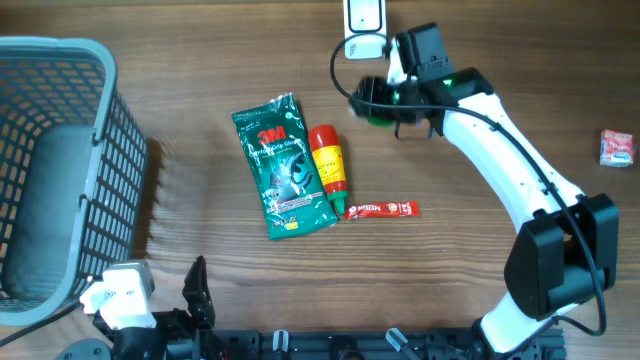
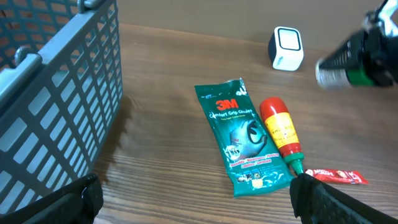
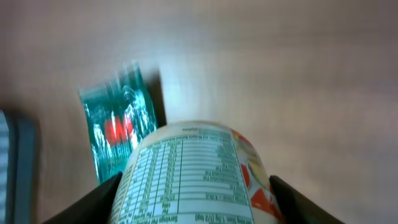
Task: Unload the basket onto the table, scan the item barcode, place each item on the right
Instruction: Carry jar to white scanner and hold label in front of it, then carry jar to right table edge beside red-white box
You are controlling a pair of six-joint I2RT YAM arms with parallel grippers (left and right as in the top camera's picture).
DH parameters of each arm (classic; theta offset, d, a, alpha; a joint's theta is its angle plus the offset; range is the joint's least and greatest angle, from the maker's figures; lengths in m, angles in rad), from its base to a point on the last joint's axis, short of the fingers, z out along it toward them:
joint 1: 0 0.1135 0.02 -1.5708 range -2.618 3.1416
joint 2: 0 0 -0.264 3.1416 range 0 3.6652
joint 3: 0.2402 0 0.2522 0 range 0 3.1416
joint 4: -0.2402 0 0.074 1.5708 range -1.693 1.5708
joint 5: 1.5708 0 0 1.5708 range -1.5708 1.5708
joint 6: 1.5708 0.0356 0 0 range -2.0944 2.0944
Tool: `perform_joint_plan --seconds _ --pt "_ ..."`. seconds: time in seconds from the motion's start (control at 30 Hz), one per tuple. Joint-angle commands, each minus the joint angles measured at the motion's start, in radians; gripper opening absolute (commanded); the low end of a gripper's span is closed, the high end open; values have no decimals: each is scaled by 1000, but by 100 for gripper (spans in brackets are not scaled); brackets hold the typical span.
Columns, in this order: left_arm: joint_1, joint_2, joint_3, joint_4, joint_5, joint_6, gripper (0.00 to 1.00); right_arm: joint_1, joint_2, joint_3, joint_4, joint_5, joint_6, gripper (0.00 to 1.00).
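The item is a round container with a nutrition label, white with green and orange print. My right gripper is shut on it, one finger on each side, and holds it above the table. In the overhead view the item hangs just below the white scanner at the far edge. The left wrist view shows the scanner standing left of the held item. No barcode is visible. My left gripper stands wide open and holds nothing, high at the near left.
A green 3M packet, a red bottle and a red sachet lie mid-table. A grey mesh basket fills the left side. A small red-and-white packet lies at the far right.
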Motion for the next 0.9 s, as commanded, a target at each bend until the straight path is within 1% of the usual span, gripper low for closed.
perform_joint_plan --seconds 0.0,0.1,0.17,0.23,0.3,0.37,0.5,0.53,0.67,0.77,0.83,0.87 --pt "5 -6 1 3 12 -13 100 -2 -19 3 209 170 -63 49" --pt "5 -6 1 3 12 -13 100 -2 27 -2 373 232 -91 49" --pt "5 -6 1 3 12 -13 100 -2 99 -2 545 261 -198 51" --pt "5 -6 1 3 12 -13 100 -2 175 -2 703 261 -290 56" --pt "5 -6 1 3 12 -13 100 -6 257 -1 884 261 -354 64" --pt "5 -6 1 3 12 -13 100 -17 322 5 1020 280 -360 64" --pt "5 -6 1 3 12 -13 100 -49 455 67 1186 289 -359 63" --pt "5 -6 1 3 12 -13 100 -55 490 95 1210 277 -359 63" --pt "5 -6 1 3 12 -13 100 -60 582 201 1209 222 -347 61" --pt "5 -6 1 3 12 -13 100 -58 571 208 1210 222 -319 61" --pt "5 -6 1 3 12 -13 100 -64 528 208 1152 222 -317 61" --pt "5 -6 1 3 12 -13 100 -69 492 208 1095 223 -314 60"
